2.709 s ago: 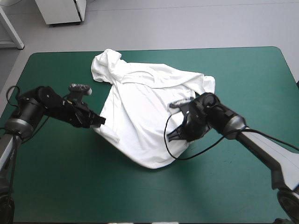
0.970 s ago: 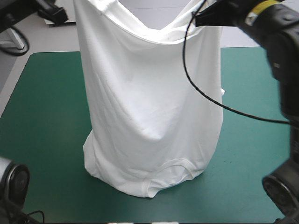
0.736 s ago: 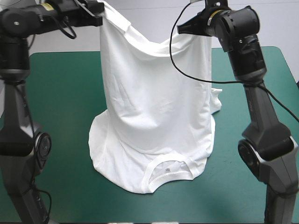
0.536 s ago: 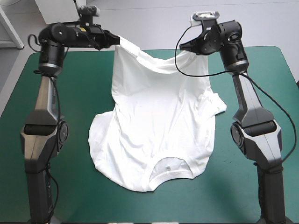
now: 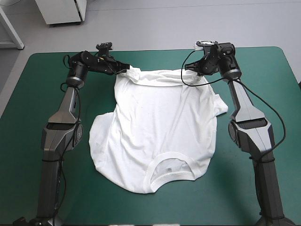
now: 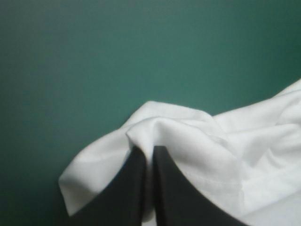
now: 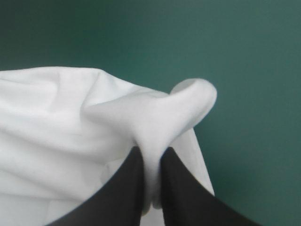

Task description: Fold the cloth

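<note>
Comparing with just before: the T-shirt (image 5: 160, 127), then hanging, now lies spread on the teal-green bench (image 5: 47, 188), collar toward the near edge. Left claw (image 5: 126, 70) and right claw (image 5: 188, 74) stay clamped on its far hem corners, down low.

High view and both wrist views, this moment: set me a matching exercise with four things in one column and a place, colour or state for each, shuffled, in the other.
Things:
1. left gripper
2. right gripper
3. collar
4. table cover

Places, colours, states:
A. lies toward the table's near edge
B. teal-green
C. shut on the far right corner of the T-shirt
D. shut on the far left corner of the T-shirt

Pairs: 1-D; 2-C; 3-A; 4-B.
</note>
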### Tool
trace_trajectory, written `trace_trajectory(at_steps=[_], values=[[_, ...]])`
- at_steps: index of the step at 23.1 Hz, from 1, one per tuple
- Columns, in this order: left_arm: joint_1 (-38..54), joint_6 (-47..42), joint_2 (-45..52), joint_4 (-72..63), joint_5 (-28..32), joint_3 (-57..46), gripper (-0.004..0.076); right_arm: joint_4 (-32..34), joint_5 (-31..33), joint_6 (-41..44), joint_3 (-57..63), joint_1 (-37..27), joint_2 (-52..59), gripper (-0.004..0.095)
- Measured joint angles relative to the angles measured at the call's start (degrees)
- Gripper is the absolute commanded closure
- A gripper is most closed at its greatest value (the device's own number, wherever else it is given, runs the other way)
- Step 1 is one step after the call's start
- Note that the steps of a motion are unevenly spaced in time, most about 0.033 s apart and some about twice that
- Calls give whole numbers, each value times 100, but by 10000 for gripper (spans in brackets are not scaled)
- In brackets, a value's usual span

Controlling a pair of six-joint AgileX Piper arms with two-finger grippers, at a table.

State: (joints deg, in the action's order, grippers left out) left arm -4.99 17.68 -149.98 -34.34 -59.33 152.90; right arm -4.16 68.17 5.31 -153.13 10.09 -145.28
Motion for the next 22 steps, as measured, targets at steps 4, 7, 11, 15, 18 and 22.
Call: trace_trajectory(at_steps=[4,7,11,15,18,22], values=[[0,92,18,-31,-16,43,222,-282,158,-203,-6,-35,0,327],[0,179,112,19,-328,319,244,-359,328,-222,-6,-47,75,329],[0,311,529,488,-1030,1062,287,-311,333,-434,-6,-59,777,368],[0,137,1151,711,-1292,1489,288,-355,333,-531,-1,-59,1647,432],[0,29,1665,794,-1292,1489,292,-367,333,-603,171,-53,2284,432],[0,-255,2560,971,-1292,1505,329,-426,333,-670,1012,-47,3354,432]])
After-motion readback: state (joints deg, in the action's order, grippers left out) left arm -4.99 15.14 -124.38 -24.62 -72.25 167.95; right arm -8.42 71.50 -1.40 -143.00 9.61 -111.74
